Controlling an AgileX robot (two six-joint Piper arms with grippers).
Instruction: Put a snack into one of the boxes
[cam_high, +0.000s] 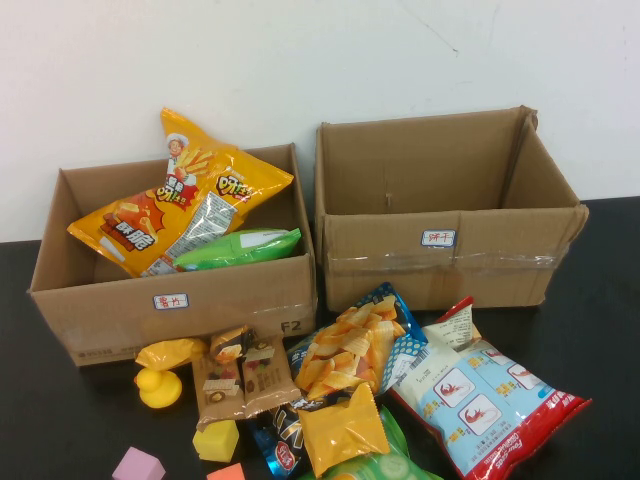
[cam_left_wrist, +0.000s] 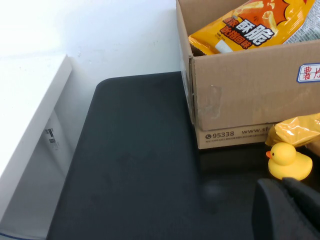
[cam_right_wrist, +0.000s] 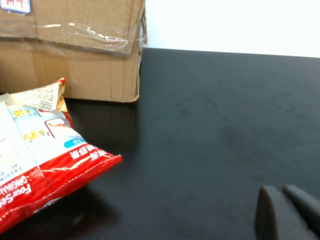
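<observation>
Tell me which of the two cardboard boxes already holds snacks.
The left box, behind the yellow duck: an orange chip bag and a green packet sit inside. The right box shows none.
</observation>
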